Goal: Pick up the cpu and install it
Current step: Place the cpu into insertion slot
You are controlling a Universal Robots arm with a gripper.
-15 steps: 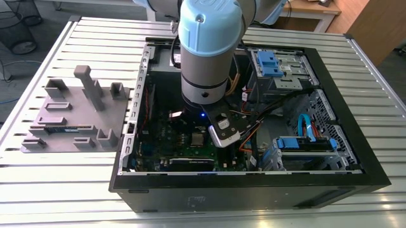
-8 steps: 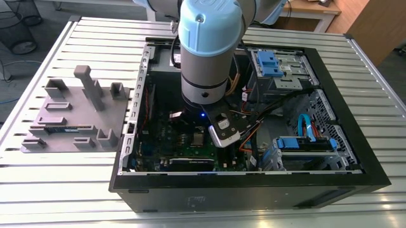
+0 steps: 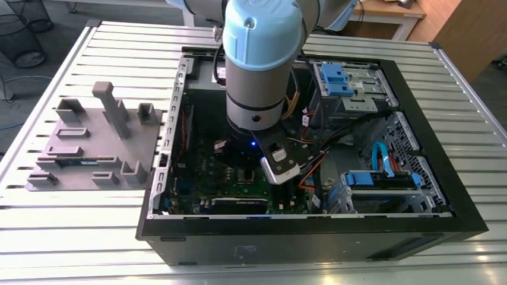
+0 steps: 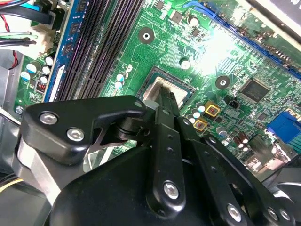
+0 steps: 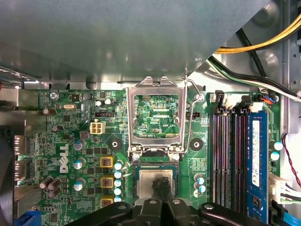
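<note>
The gripper (image 5: 162,184), fingers drawn together with no gap, hangs low inside the case (image 3: 333,240), its tip over the middle of the cpu (image 5: 145,178). The cpu lies flat in its socket on the board (image 5: 70,136), with bare silver showing on either side of the tip. The frame (image 5: 130,117) stands flipped open just beside one cpu edge, and memory slots (image 5: 230,155) run near another.
</note>
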